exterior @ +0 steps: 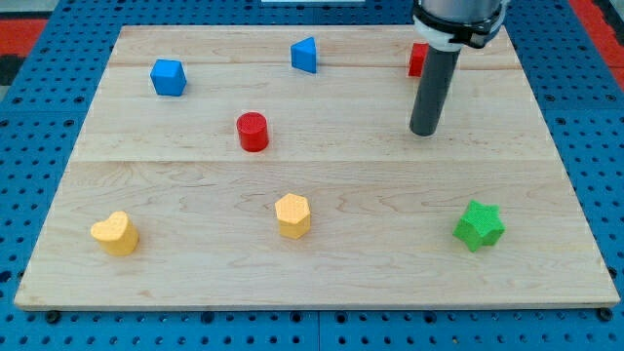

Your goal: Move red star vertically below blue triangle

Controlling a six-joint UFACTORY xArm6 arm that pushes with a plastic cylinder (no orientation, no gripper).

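Note:
The blue triangle [304, 55] sits near the top of the wooden board, at its middle. A red block [416, 59], mostly hidden behind the rod so its shape cannot be made out, sits at the top right. My tip [423, 131] rests on the board just below that red block and well to the right of the blue triangle.
A blue block [168, 77] sits at upper left, a red cylinder [253, 132] left of centre. A yellow heart [115, 234], a yellow hexagon [292, 215] and a green star [479, 225] lie along the bottom. The board's edge [312, 304] borders a blue pegboard.

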